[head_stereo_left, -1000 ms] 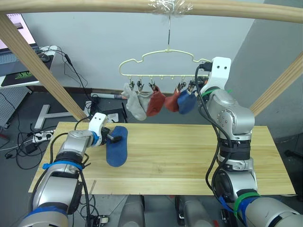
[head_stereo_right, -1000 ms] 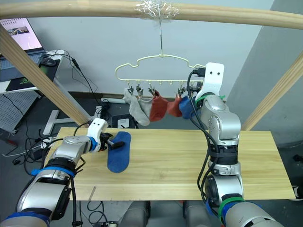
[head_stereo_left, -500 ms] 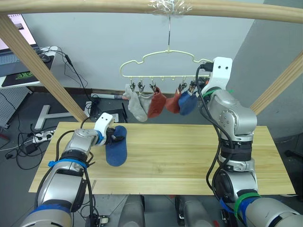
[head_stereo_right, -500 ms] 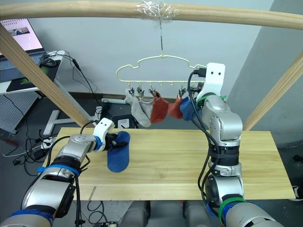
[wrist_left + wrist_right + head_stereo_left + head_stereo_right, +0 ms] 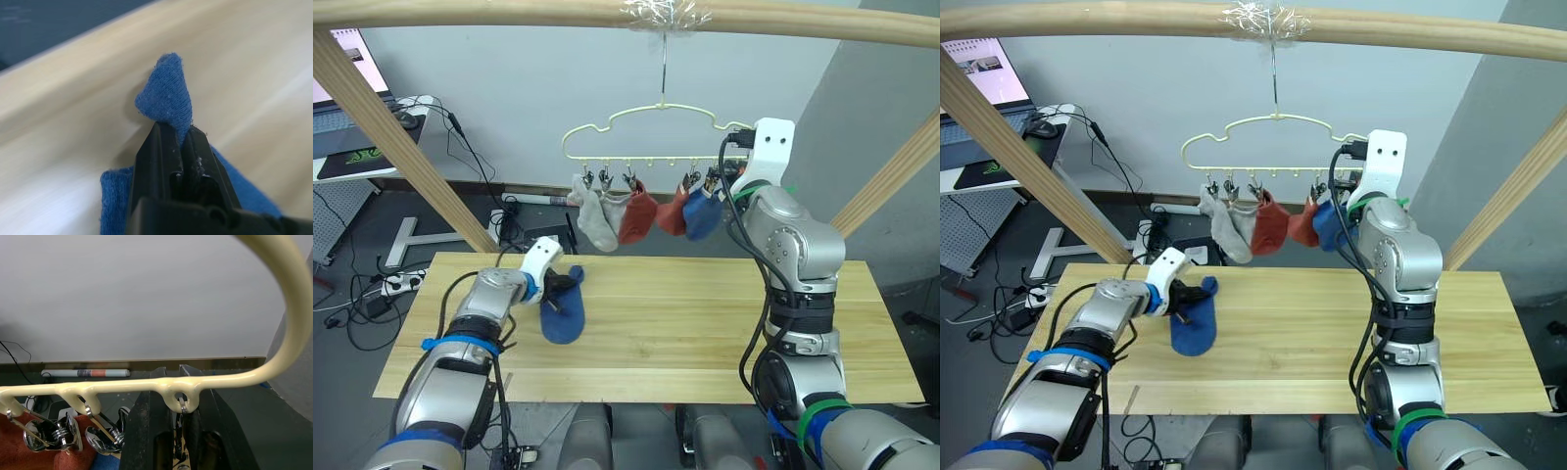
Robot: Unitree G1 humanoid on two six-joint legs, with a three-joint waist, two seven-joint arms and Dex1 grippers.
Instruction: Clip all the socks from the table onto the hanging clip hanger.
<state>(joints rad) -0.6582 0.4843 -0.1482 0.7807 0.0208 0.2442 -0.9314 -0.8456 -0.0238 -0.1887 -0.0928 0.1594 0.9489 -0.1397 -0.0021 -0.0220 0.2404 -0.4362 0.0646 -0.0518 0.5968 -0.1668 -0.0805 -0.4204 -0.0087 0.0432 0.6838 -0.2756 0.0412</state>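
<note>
blue sock [image 5: 564,305] in left gripper [image 5: 175,136]

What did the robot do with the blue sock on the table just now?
The left tool, shut on the blue sock, pulled it toward the middle of the table and lifted its top edge, so it bunched up. The right tool stayed at the clip hanger, and the five hung socks did not change.

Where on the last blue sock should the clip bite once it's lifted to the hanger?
Probably the cuff fold sticking up past the left gripper. The blue sock is pinched just below that peak, its toe trailing on the table, so the free tip can enter an empty clip on the clip hanger from below.
</note>
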